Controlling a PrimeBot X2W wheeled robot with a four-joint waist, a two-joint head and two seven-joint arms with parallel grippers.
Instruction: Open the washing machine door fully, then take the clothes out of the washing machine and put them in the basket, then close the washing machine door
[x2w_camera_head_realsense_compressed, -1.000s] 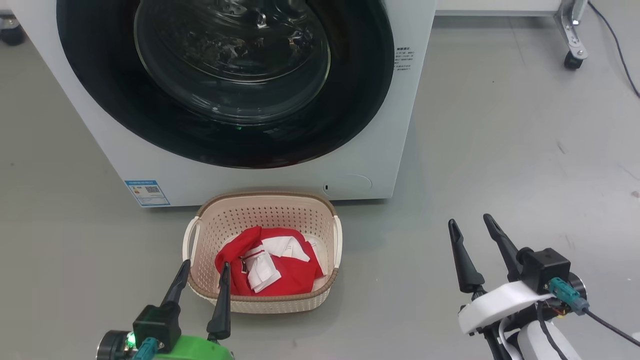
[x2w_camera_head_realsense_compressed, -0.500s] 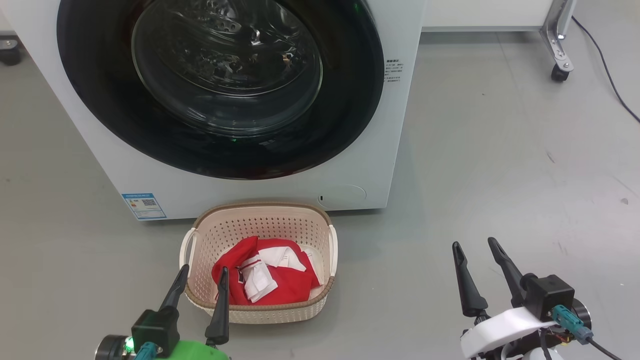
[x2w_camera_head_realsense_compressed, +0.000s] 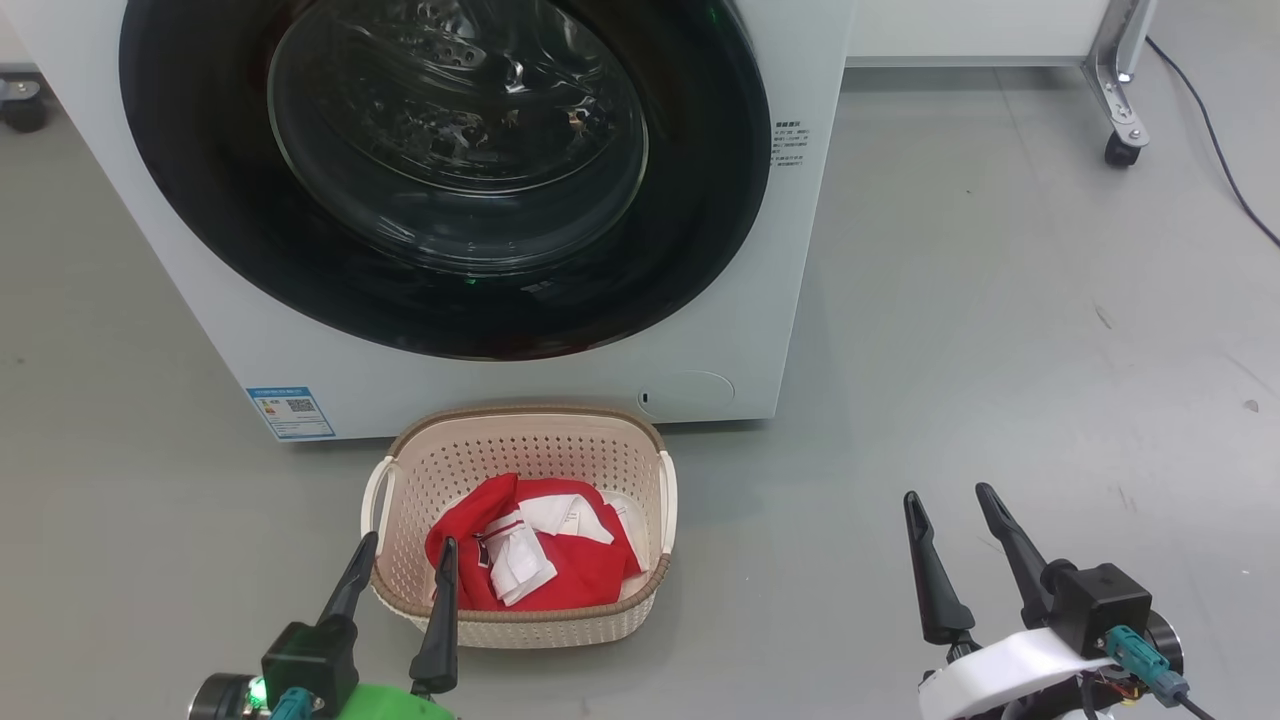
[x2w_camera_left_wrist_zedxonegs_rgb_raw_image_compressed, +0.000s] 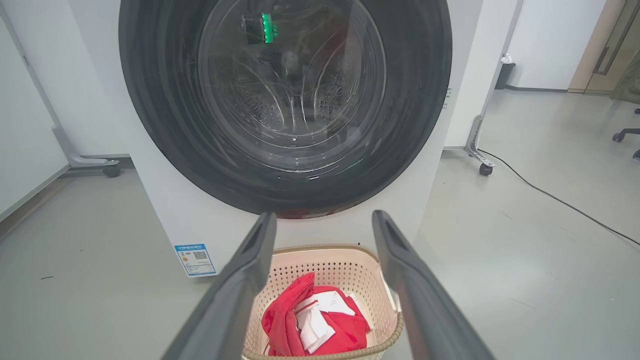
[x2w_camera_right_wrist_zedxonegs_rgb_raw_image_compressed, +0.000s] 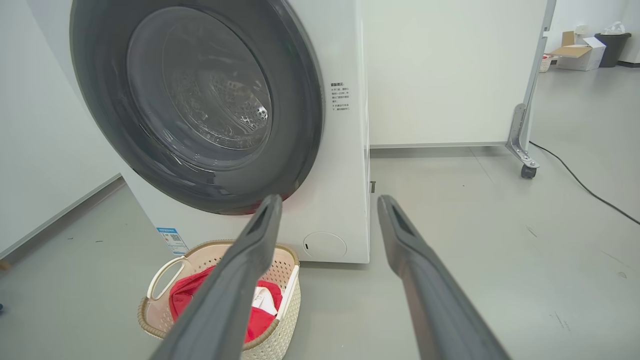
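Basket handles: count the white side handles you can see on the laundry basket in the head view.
2. The left handle is on the basket rim's left side, the right handle on its right side; none seems hidden.

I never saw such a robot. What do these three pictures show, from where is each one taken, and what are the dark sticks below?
It is a two-armed robot. One picture looks down from its head; the other two look along each wrist. The dark sticks are the left arm's fingers and the right arm's fingers, both open and holding nothing. On the floor stands a white washing machine, its black door shut. Before it, the basket holds the red clothes.
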